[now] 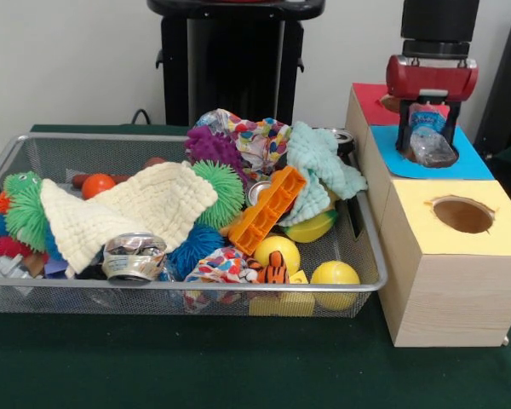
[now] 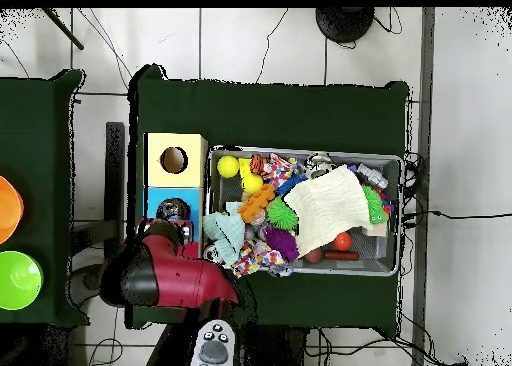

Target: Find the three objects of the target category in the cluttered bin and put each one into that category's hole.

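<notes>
Crumpled clear plastic bottle (image 1: 429, 143) (blue label), loose and tilted in open claw (image 1: 427, 136), over blue box hole (image 1: 426, 153)

The arm (image 2: 165, 274) is glossy dark red with black joints, thick and rounded. Its wrist ends in a red, rounded housing under a black cylinder, with a black gripper (image 1: 429, 128) below.

blue hole hidden under end effector (image 1: 429, 141), arm (image 1: 439, 21) cropped

Bright, even light; soft shadows, mild blur.
</notes>
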